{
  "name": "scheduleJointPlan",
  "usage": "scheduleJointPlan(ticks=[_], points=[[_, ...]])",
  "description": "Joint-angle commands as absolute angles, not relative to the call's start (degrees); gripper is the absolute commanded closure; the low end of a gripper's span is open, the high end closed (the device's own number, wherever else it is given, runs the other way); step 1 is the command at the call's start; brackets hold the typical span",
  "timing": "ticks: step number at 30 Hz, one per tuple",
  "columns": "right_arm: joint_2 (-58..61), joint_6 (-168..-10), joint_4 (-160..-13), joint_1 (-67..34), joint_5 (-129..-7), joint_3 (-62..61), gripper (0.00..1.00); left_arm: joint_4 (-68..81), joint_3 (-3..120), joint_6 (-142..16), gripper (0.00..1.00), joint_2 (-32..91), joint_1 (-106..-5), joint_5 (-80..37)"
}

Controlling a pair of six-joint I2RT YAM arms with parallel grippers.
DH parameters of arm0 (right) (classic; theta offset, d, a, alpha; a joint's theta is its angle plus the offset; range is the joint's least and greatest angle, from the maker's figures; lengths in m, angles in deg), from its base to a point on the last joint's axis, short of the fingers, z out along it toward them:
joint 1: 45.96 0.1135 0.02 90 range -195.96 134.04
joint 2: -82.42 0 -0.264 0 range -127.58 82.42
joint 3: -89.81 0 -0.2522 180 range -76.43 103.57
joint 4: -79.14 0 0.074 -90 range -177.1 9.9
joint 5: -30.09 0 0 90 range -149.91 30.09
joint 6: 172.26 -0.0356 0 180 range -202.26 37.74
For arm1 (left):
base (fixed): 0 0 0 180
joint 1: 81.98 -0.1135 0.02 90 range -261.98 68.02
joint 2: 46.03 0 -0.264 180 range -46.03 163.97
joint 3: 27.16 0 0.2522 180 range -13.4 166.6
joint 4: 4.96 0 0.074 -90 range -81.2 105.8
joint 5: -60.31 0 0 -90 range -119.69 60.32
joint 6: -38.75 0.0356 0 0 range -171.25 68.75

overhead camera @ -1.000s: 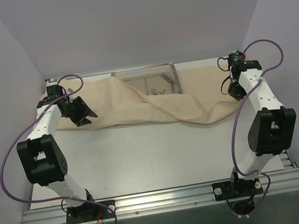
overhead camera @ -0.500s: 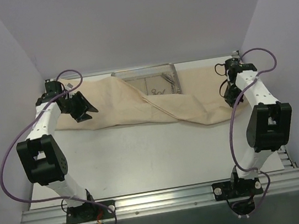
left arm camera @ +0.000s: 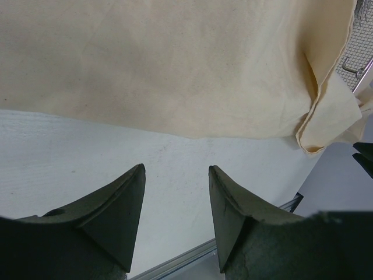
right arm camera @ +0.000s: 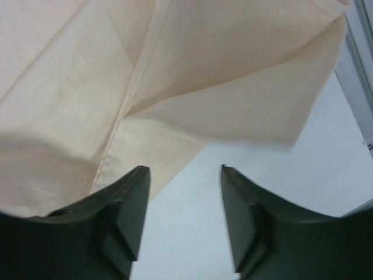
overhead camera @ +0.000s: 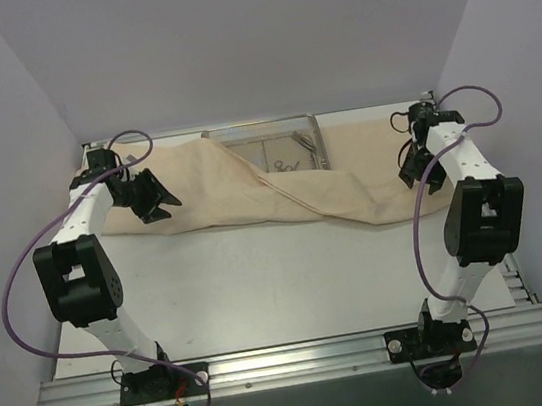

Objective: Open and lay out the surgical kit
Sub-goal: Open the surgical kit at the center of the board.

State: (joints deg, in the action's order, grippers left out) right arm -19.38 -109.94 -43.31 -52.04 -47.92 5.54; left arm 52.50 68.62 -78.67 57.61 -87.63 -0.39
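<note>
Right gripper [right arm camera: 183,175] jaws newly parted, cloth let go, nothing held | left gripper [left arm camera: 176,175] partly open, empty, over table [overhead camera: 261,275] by near edge of cloth wrap [overhead camera: 238,182] | wire-mesh tray [overhead camera: 260,125] far centre, half uncovered, instruments [overhead camera: 289,164] showing | judgement: right flap laid out; fold across tray remains

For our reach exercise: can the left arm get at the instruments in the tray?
Probably yes: the instruments lie uncovered in the tray; the open left pincer holds nothing; only a cloth fold lies between.
</note>
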Motion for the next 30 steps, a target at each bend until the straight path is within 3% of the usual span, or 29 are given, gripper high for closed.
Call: scheduleJointPlan(ticks=[1,16,30], points=[[-19.4,-110.1,-41.0,-52.6,-46.0,11.7,0.44,51.8,71.1,-78.7,0.44,57.5,-87.4,1.2],[-27.1,-112.6,-37.8,-59.0,-49.2,15.7,0.26,53.4,74.4,-76.7,0.44,59.3,-86.8,-0.8],[-36.4,-116.7,-38.8,-55.9,-46.2,21.1,0.26,54.8,76.2,-76.3,0.44,61.6,-86.8,-1.2]])
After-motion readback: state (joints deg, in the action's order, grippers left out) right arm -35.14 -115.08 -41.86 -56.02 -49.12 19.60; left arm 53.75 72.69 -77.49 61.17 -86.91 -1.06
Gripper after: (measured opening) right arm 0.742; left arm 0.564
